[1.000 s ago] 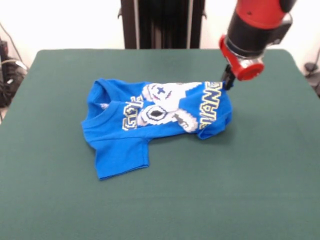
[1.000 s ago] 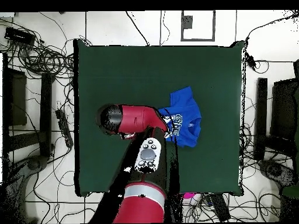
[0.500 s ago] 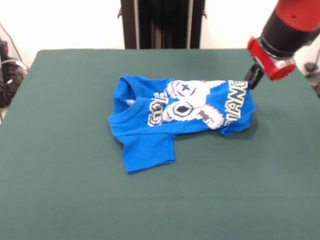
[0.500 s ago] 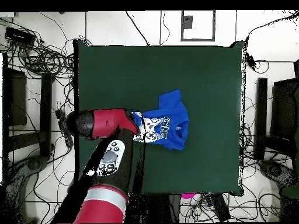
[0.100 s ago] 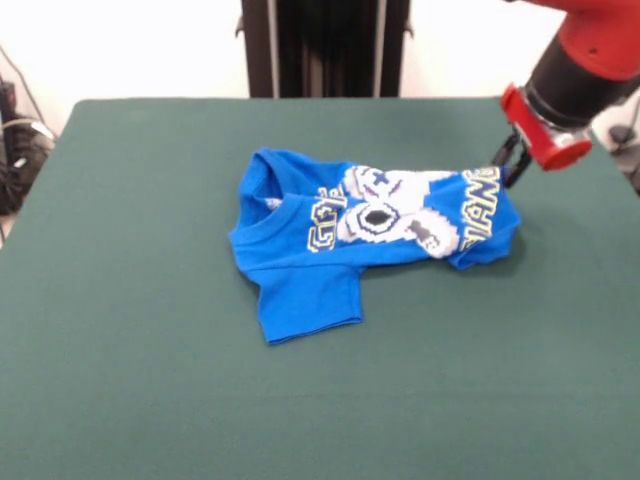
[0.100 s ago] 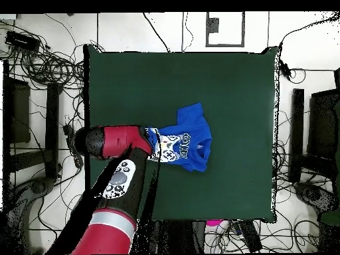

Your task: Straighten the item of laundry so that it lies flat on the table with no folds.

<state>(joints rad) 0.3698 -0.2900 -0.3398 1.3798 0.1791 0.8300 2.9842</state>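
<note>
The item of laundry [image 5: 370,230], a bright blue T-shirt with a white-grey print and yellow lettering, lies rumpled in the middle right of the green table [image 5: 150,380]. Its collar faces left and one sleeve [image 5: 305,305] sticks out toward the front. The right end is bunched and folded under. My gripper [image 5: 508,170] is at that right end, shut on the cloth's upper corner. Looking straight down, the shirt [image 6: 186,143] sits near the table's [image 6: 219,80] middle, and my red arm [image 6: 109,141] covers its left edge and the gripper.
Cables and stands [image 6: 40,80] surround the table on the floor. The table's right edge [image 5: 610,170] in the front view lies close beside the gripper. Bare green felt [image 5: 300,420] stretches in front of the shirt and to its left.
The gripper has dragged the shirt to the right in the front view, most of it in the first half second, then only slightly. The shirt's shape stays much the same.
</note>
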